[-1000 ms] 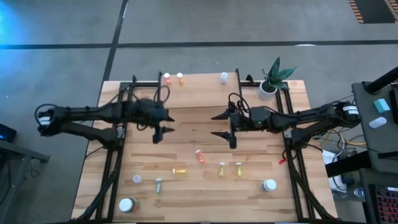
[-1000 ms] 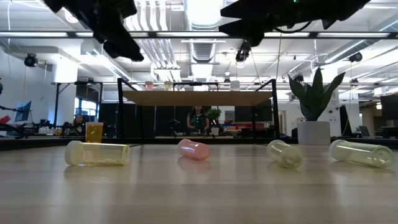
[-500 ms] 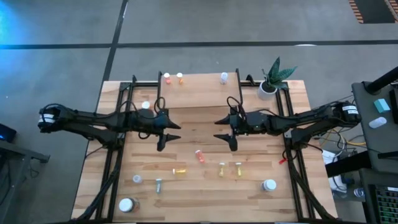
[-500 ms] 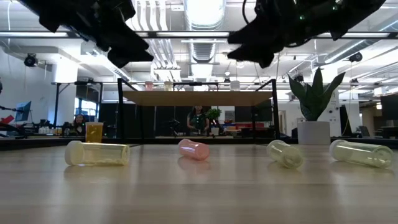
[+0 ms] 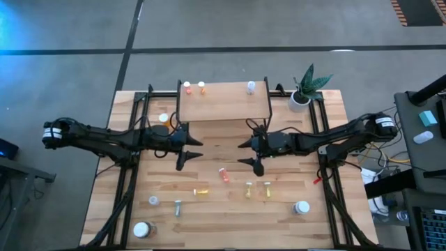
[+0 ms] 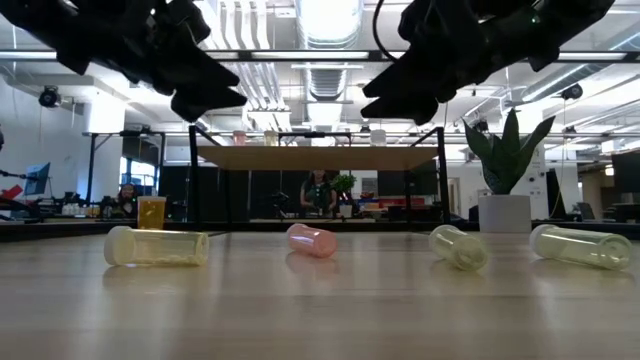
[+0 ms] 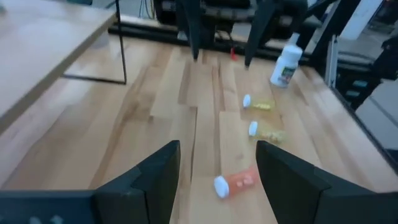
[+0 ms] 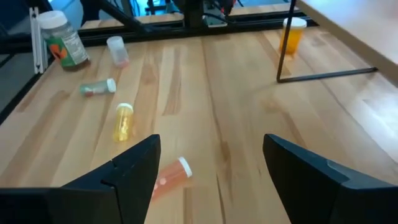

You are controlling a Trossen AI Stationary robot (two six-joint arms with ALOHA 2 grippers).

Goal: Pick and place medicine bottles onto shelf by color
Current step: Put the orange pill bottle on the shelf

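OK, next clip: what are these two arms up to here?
Both arms hang over the middle of the table, empty. The left gripper and right gripper are open, facing each other above a red bottle lying on its side. Other bottles lie scattered nearer the front edge. The shelf holds three bottles along its far edge: two orange ones and a white one.

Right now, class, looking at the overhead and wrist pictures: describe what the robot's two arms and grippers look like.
Both arms are slim, dark and jointed, with black cables looping along them. Each has a white band near its outer end. The left gripper and right gripper each end in two pointed black fingers; in the wrist views these look matte, broad and wedge-shaped.
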